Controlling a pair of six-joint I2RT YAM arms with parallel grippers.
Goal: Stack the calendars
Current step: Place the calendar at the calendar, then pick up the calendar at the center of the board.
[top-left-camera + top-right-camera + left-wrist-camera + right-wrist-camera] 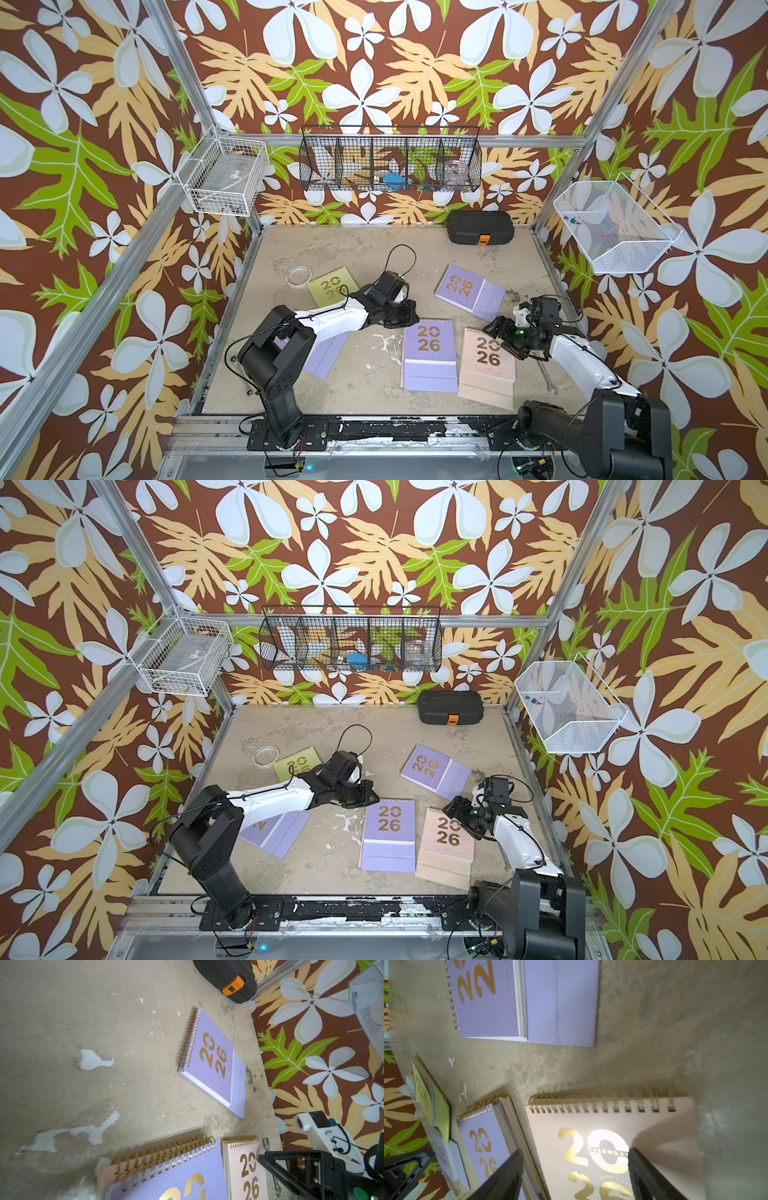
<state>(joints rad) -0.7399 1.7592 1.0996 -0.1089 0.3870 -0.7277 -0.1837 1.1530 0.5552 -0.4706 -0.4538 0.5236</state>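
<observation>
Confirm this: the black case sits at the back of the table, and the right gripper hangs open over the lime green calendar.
Wrong calendar: the right gripper hangs open over the pale pink calendar, as the right wrist view shows. The rest holds.

1. bare worktop [357, 249] lies open at the back centre, between lime calendar [332, 284] and tilted lilac calendar [461, 286].
2. black case [480, 226] blocks the back right.
3. left arm [328, 320] overhangs the near-left lilac calendar [326, 357].
</observation>
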